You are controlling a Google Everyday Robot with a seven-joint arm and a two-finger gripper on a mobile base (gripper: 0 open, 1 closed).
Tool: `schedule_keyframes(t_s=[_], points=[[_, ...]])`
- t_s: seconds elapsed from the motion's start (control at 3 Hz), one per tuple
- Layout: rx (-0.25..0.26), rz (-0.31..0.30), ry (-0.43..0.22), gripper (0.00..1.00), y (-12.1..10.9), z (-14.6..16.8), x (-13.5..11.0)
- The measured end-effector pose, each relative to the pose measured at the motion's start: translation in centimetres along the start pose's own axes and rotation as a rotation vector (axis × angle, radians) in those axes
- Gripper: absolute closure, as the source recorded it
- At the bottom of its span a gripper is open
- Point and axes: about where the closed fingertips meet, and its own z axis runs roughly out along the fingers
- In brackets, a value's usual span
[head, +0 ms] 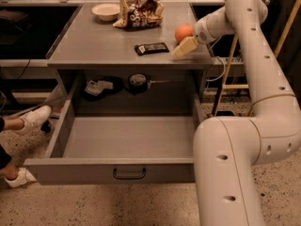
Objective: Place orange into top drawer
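Camera view: orange on the table, drawer open below.

The orange [183,32] sits on the grey table [94,46] near its right edge, well above and apart from the top drawer [127,136], which is pulled far out towards the camera with its dark handle [129,173] in the middle of the front panel. The gripper [184,47] is at table height just in front of the orange, on the end of the white arm [263,79] that curves in from the right; it is open, but whether it touches the fruit cannot be told. Left of it lies a dark flat packet [151,48]. Farther back stand a crumpled snack bag [139,12] and a white bowl [106,11]. At the left edge are two white shoes [33,119].
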Motion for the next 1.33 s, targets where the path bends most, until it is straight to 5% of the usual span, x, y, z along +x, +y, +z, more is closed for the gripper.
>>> schedule_keyframes(t_s=[0.67,1.0,1.33], points=[[-0.021,-0.001,-0.003,0.0,0.6,0.5,0.0],[-0.008,0.024,-0.137,0.0,-0.1,0.4,-2.2],[-0.01,0.027,-0.154,0.0,-0.1,0.5,-2.6]])
